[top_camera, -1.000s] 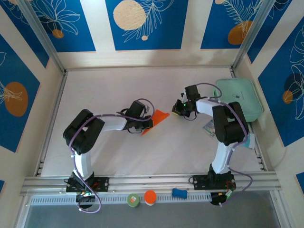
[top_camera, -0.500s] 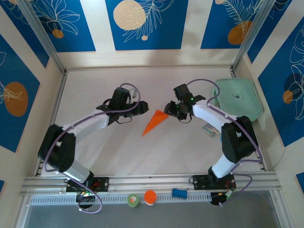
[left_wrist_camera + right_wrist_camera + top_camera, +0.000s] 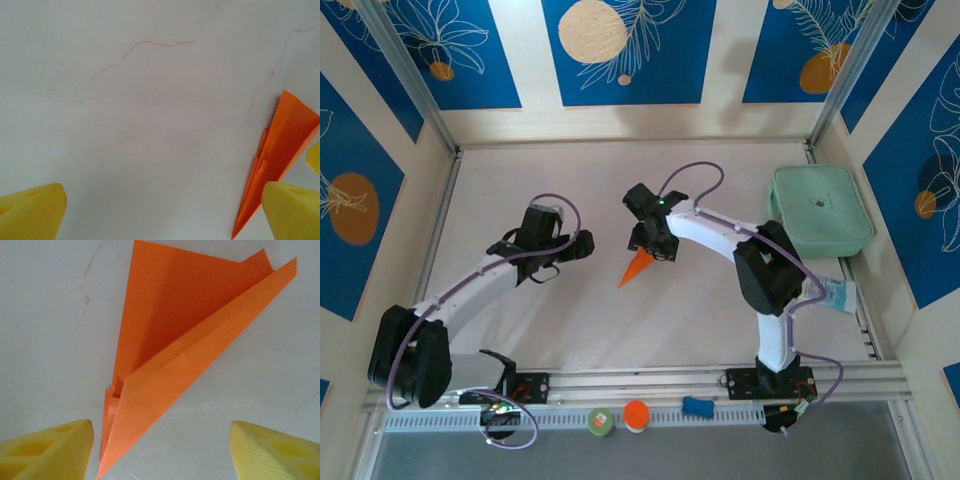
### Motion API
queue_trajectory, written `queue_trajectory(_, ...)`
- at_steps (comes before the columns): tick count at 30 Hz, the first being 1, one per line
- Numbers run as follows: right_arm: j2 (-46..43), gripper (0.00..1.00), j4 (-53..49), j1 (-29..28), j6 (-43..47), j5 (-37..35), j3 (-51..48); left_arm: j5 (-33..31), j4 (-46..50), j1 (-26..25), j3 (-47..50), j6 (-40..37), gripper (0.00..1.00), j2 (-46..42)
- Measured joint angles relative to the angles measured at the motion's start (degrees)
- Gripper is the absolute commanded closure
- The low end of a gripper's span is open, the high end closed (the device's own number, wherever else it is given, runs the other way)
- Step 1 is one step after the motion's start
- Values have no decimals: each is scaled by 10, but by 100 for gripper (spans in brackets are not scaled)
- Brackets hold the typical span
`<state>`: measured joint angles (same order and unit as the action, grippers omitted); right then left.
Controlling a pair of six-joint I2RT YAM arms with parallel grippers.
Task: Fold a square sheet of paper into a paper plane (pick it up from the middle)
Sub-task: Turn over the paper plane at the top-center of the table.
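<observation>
A mint-green case (image 3: 820, 208) lies at the far right of the white table (image 3: 580, 330), close to the wall. Nearer along that edge sits a small pale packet (image 3: 837, 296). Beside the near rail (image 3: 620, 383), a green cap (image 3: 601, 421), an orange disc (image 3: 636, 414) and a blue piece (image 3: 697, 406) stand in a row. Blue leaf-print panels (image 3: 620, 50) line the walls.

Left claw (image 3: 161, 200) released the paper plane (image 3: 170, 340); right claw (image 3: 161, 432) moved over it.
</observation>
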<state>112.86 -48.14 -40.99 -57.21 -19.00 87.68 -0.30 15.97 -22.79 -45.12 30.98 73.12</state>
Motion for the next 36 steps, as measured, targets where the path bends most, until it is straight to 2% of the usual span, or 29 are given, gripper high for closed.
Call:
queue_trajectory(9, 99, 33, -81, -8, -46, -54, 98, -9, 10, 5, 14, -11, 1, -3)
queue_trajectory(18, 101, 46, -122, -14, -75, -83, 103, -9, 11, 7, 16, -11, 1, -3)
queue_trajectory(25, 99, 63, -127, -14, -82, -86, 103, -9, 11, 7, 16, -11, 1, -2)
queue_trajectory(33, 90, 95, -118, -13, -88, -87, 92, -9, 13, 9, 16, -10, 1, -2)
queue_trajectory(36, 55, 100, -90, -9, -78, -84, 59, -9, 13, 14, 16, -9, 1, -3)
